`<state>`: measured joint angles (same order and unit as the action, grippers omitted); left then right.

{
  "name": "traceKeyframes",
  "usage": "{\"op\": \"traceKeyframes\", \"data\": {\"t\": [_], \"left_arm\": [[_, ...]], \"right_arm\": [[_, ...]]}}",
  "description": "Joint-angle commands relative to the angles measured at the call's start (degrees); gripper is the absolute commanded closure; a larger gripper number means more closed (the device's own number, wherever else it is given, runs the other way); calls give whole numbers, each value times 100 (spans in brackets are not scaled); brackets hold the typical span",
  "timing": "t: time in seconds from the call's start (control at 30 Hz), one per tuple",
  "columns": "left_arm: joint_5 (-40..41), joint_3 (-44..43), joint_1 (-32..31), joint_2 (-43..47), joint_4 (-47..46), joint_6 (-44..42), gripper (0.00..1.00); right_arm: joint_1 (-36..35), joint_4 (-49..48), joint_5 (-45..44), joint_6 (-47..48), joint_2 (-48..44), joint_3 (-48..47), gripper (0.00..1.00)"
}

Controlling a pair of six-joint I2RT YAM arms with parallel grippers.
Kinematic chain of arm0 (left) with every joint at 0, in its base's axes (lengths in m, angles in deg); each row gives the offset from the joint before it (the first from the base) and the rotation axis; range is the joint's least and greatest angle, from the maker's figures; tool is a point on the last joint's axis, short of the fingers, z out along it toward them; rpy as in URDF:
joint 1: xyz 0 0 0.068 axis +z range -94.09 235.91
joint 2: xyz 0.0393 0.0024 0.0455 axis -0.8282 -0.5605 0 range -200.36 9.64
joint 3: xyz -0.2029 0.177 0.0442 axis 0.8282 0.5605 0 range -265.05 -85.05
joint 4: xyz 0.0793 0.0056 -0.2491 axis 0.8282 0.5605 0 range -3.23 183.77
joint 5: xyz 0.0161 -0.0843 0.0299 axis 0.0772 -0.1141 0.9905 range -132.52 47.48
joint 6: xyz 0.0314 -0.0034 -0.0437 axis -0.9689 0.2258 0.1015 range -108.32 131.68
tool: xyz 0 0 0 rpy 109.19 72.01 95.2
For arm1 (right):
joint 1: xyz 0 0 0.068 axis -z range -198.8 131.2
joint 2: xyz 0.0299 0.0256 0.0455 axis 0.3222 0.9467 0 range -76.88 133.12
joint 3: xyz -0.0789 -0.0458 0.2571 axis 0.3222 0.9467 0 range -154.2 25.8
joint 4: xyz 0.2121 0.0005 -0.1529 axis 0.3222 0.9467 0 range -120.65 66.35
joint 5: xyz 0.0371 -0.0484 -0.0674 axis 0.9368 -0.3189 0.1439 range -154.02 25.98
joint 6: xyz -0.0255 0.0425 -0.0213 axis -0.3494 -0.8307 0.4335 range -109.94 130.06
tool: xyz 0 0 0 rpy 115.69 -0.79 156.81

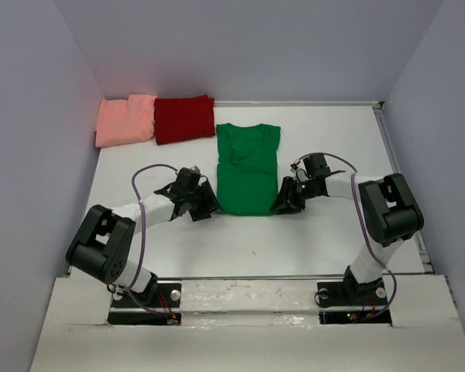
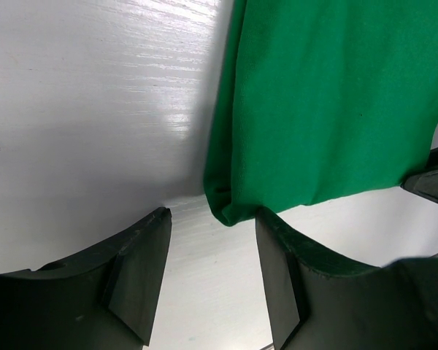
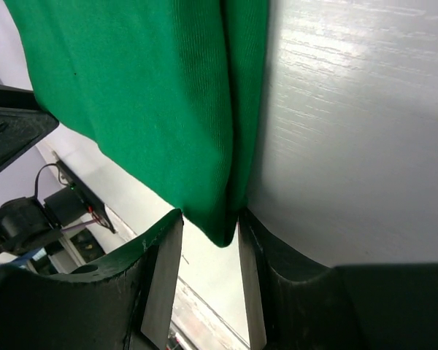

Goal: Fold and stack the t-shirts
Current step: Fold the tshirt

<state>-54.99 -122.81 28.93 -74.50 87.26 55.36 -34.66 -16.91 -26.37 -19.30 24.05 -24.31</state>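
Bright green fabric t-shirt [image 1: 248, 167]: long axis near-far, collar far. Left gripper [image 2: 213, 213] agape around hem corner; right gripper [image 3: 209, 215]: grip unclear.

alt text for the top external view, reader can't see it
A bright green t-shirt lies on a white table, with the left gripper and the right gripper at its two near corners. A folded salmon-pink t-shirt and a dark red t-shirt sit side by side at the far left corner.

White table [image 1: 333, 240] (three t-shirts [image 1: 248, 174])
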Motion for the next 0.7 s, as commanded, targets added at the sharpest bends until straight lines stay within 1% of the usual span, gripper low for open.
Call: {"op": "traceKeyframes", "data": {"t": [0.0,0.1,0.17,0.23,0.3,0.33,0.4,0.63,0.67], "left_arm": [[87,-118,53,29,171,-158,37],[52,-127,53,-15,135,-158,37],[8,-135,61,-68,65,-158,42],[-10,-153,53,-120,4,-149,42],[-36,-188,61,-164,-5,-149,42],[-36,-205,53,-199,-14,-158,42],[-54,-249,61,-243,-5,-176,42],[-71,-302,62,-261,-14,-158,41],[-115,-294,53,-278,-153,-141,41]], "right_arm": [[-23,182,-689,326,-108,-87,57],[30,243,-724,353,-108,-96,58],[30,243,-741,361,-126,-78,60],[30,243,-742,361,-117,-78,73],[30,243,-741,361,-56,-96,78],[30,243,-733,361,-38,-104,79],[30,235,-733,353,32,-131,100],[30,243,-697,370,24,-149,100],[30,252,-689,370,24,-148,100]]}}
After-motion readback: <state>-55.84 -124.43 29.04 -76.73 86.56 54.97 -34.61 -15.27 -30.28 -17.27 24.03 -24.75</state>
